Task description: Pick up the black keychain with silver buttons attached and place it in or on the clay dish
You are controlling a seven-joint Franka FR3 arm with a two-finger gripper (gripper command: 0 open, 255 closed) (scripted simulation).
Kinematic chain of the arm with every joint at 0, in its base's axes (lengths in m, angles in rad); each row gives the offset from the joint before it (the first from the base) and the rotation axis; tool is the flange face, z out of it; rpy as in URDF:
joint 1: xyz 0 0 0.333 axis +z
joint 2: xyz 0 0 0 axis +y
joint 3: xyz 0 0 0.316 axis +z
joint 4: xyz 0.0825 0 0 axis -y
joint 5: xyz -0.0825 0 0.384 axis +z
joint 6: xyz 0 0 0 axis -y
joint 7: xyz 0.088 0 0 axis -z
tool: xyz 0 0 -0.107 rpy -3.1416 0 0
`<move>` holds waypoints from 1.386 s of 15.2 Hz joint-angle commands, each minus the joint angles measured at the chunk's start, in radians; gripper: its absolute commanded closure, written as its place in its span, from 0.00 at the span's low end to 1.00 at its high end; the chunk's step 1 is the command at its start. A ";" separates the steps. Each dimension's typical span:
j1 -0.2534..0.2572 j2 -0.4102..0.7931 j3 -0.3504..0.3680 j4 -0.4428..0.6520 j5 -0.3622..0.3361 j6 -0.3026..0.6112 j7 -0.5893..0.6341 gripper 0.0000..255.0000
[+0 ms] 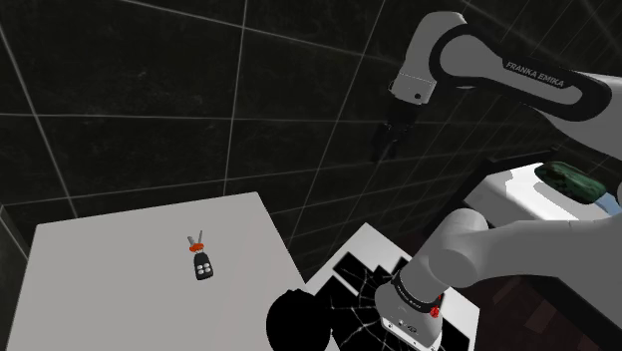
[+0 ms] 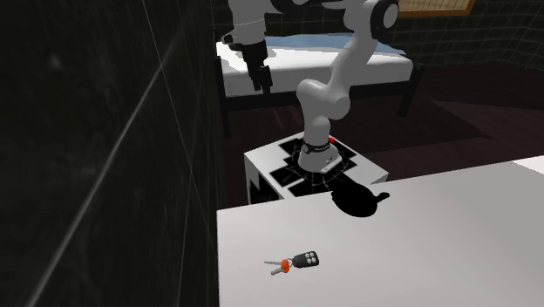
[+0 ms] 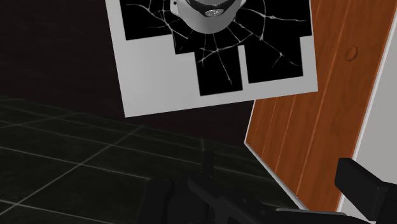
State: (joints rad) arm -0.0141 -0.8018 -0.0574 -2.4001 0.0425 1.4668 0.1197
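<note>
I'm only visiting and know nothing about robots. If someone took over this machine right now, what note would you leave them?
Gripper: open, holding nothing, up in the air away from the white table.
Black keychain: lies flat on the table with its silver buttons facing up, untouched.
Dish: drawn black here, at the table edge nearest the stand, well apart from the keychain.
Done: nothing yet.
Left: bring the gripper down over the keychain, grasp it, lift it, and set it in the dish.

You're in a home's bedroom: a bed (image 2: 384,68) with a pale mattress on a dark frame stands on the dark floor (image 2: 475,113) beside dark tiled walls (image 2: 87,131).
</note>
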 commanded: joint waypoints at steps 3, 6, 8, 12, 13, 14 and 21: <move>0.016 0.016 0.040 -0.020 0.033 0.042 0.040 0.00; 0.041 0.050 0.100 -0.040 0.080 0.108 0.099 0.00; 0.057 0.080 0.140 -0.047 0.110 0.153 0.136 0.00; 0.088 0.155 0.220 -0.046 0.160 0.247 0.211 0.00; 0.095 0.178 0.239 -0.043 0.170 0.270 0.229 0.00; 0.101 0.201 0.259 -0.038 0.180 0.294 0.248 0.00; 0.133 0.395 0.394 0.032 0.212 0.452 0.381 0.00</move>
State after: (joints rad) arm 0.1150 -0.4353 0.3174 -2.3747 0.2521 1.8921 0.4814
